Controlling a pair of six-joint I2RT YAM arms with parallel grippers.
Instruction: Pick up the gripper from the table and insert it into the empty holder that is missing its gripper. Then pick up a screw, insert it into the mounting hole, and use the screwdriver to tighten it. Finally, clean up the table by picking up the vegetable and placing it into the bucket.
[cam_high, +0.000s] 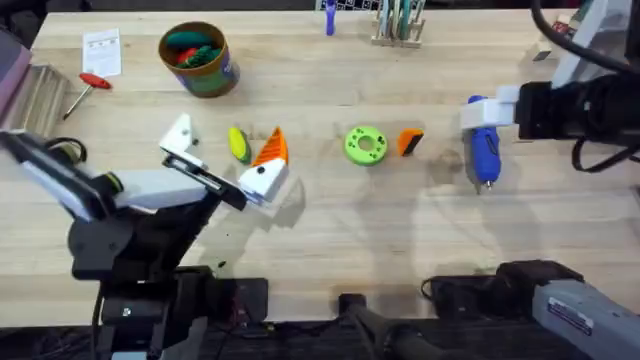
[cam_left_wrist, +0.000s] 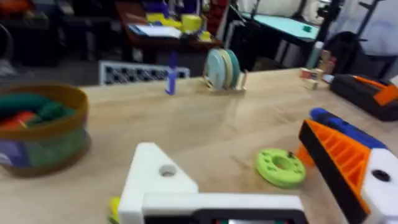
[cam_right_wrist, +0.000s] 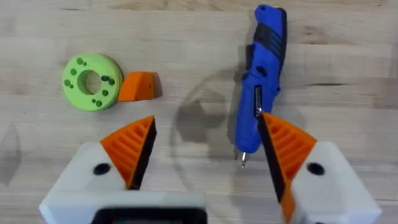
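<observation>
The orange block (cam_high: 410, 142) (cam_right_wrist: 138, 86) lies on the table beside a green disc (cam_high: 365, 144) (cam_right_wrist: 91, 81) (cam_left_wrist: 280, 167). My left gripper (cam_high: 226, 142) (cam_left_wrist: 227, 140) is open; one finger is a bare white holder (cam_high: 180, 135) (cam_left_wrist: 155, 180), the other carries an orange pad. The yellow-green vegetable (cam_high: 239, 144) lies between them. My right gripper (cam_high: 490, 115) (cam_right_wrist: 206, 121) hangs open just above the blue screwdriver (cam_high: 483, 150) (cam_right_wrist: 261, 74), one pad over its bit end. The bucket (cam_high: 197, 58) (cam_left_wrist: 40, 127) stands at the back left. I cannot make out a screw.
A red-handled screwdriver (cam_high: 95, 85) and a paper slip (cam_high: 102, 50) lie at the far left. A wooden rack of discs (cam_high: 400, 20) (cam_left_wrist: 222, 68) and a blue peg (cam_high: 329, 20) stand at the back edge.
</observation>
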